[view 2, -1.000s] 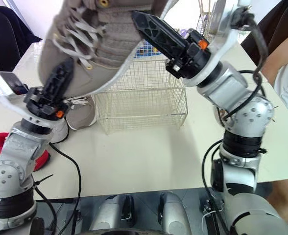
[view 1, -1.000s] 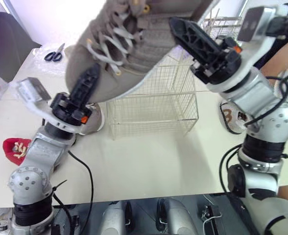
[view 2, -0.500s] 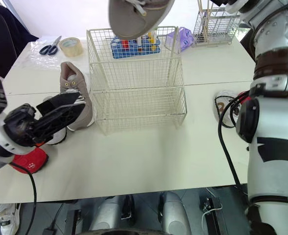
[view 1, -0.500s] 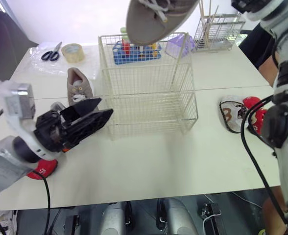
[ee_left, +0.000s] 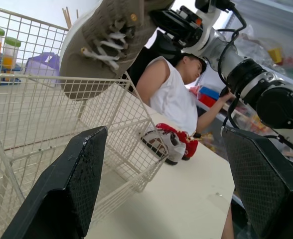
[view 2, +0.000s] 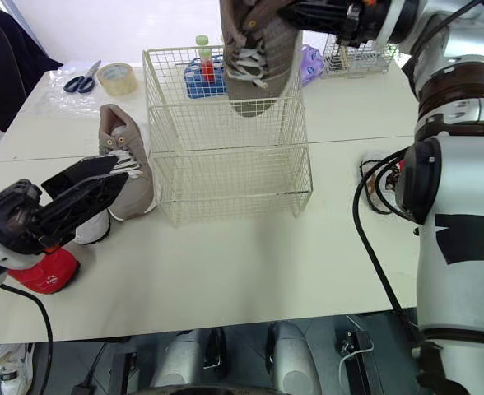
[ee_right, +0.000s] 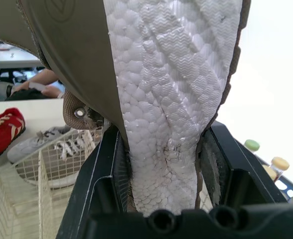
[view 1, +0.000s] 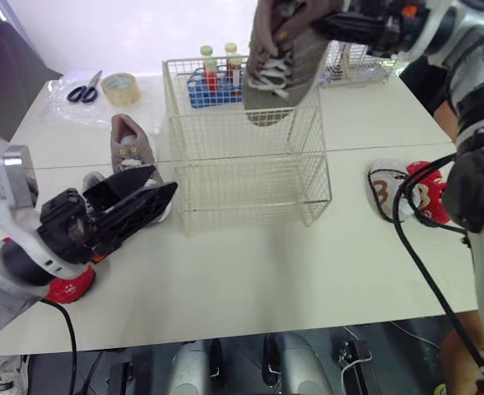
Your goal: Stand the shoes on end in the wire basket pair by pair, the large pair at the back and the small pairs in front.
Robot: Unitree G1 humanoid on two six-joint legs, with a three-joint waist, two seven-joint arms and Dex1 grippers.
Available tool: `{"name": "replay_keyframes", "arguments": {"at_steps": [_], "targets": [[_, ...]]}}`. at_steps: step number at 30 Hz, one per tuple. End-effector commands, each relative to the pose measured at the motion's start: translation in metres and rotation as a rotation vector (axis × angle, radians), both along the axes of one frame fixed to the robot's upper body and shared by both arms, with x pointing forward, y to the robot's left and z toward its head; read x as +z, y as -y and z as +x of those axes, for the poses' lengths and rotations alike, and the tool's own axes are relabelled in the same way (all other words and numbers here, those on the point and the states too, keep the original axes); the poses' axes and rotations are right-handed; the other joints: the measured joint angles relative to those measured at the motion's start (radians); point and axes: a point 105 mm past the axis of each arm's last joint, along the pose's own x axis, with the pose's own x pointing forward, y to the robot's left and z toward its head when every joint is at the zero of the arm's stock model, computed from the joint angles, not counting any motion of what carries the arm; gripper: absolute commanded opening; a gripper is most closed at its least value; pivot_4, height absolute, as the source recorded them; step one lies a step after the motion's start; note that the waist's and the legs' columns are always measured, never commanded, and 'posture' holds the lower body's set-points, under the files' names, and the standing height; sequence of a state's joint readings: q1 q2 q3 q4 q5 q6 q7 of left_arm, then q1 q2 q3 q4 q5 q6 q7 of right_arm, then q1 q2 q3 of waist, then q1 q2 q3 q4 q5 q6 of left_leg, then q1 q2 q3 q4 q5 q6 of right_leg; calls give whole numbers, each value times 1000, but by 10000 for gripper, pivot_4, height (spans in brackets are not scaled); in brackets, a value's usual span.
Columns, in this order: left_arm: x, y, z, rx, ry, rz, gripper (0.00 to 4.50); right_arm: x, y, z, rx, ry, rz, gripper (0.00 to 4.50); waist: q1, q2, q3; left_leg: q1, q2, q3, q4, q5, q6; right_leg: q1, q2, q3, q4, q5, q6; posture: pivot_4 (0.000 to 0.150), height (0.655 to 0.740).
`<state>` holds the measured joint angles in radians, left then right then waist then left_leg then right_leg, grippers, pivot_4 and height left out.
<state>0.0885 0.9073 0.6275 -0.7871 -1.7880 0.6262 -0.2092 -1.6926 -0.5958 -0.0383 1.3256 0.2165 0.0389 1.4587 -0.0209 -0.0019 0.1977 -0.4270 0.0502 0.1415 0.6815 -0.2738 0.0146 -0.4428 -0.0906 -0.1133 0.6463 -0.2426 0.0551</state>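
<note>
Pinches 1 large taupe shoe (view 1: 275,58) in right gripper (view 1: 324,25), toe down over the back of the wire basket (view 1: 250,193), seemingly for standing on end. Holds left gripper (view 1: 135,202) jaws spread, empty, aside.

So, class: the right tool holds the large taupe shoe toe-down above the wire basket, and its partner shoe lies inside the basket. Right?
Not quite: the partner shoe lies on the table left of the wire basket, not inside it, as the left eye view shows. The right tool does hold the large taupe shoe toe-down above it.
</note>
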Motion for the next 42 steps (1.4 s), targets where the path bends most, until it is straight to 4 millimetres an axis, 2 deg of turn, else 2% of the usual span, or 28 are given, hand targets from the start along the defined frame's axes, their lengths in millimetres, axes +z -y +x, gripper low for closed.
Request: {"name": "replay_keyframes", "arguments": {"at_steps": [1, 5, 6, 12, 18, 21, 24, 28, 32, 36, 39, 42], "targets": [[2, 2, 2, 11, 22, -11, 38470, 2, -9, 0, 12, -8, -1, 25555, 0, 0, 0, 0, 0, 0, 0, 0, 0, 0, 0, 0, 0, 0, 0, 1500, 7400], [0, 5, 5, 9, 18, -13, 38470, -8, -10, 9, -30, -50, 6, 44031, 3, 0, 0, 0, 0, 0, 0, 0, 0, 0, 0, 0, 0, 0, 0, 1500, 7400], [-1, 6, 5, 6, 17, -15, 38470, -8, -9, 11, -48, -48, 18, 44605, 3, 0, 0, 0, 0, 0, 1, 0, 0, 0, 0, 0, 0, 0, 0, 1500, 7400], [-4, 9, 6, -4, 8, -33, 38470, -3, 7, 12, -108, -22, 31, 44605, 2, 0, 0, 0, 0, 0, 1, 0, 0, 1, 0, 0, 0, 0, 0, 1500, 7400], [-7, 10, 9, -9, 5, -37, 38470, 10, 26, 7, -161, 96, 46, 44605, 2, 0, 0, 0, 0, 0, 1, 0, 0, 1, 0, 0, 1, 0, 0, 1500, 7400], [-8, 12, 10, -12, 5, -38, 38470, 3, 30, 8, -178, 150, 12, 44605, 1, 0, 0, 1, 0, 0, 1, 0, 0, 1, 1, 0, 1, 0, 0, 1500, 7400], [-8, 14, 11, -19, 2, -43, 38470, -8, 30, 8, -168, 126, 60, 44605, 2, 0, 0, 1, 0, -1, 2, 1, -1, 2, 1, 0, 2, 0, 0, 1500, 7400], [-7, 13, 19, 16, 7, -13, 38470, -33, 24, 10, -270, 76, 142, 44605, 6, -1, -1, 2, 0, -2, 2, 1, -2, 3, 1, 0, 3, 0, 0, 1500, 7400], [-5, 7, 40, 151, 67, 123, 38470, -41, 3, 0, -339, 26, 276, 44605, 8, 0, -1, 2, 0, -3, 2, 2, -3, 2, 1, -1, 5, 0, 0, 1500, 7400], [-1, 12, 47, 164, 112, 174, 38470, -47, -16, -11, -354, -27, 346, 44605, 8, -1, -1, 2, 0, -3, 2, 3, -3, 1, 2, -1, 5, 0, 0, 1500, 7400], [-1, 11, 53, 201, 135, 188, 38470, -57, -20, -13, -381, -48, 316, 44605, 9, -1, -2, 2, 0, -2, 2, 3, -3, 2, 2, -1, 5, 0, 0, 1500, 7400], [7, -10, 62, 325, 150, 174, 38470, -65, -10, -21, -395, -11, 188, 44605, 13, -2, -2, 1, 0, -3, 2, 3, -3, 2, 2, -1, 4, 0, 0, 1500, 7400]]}}
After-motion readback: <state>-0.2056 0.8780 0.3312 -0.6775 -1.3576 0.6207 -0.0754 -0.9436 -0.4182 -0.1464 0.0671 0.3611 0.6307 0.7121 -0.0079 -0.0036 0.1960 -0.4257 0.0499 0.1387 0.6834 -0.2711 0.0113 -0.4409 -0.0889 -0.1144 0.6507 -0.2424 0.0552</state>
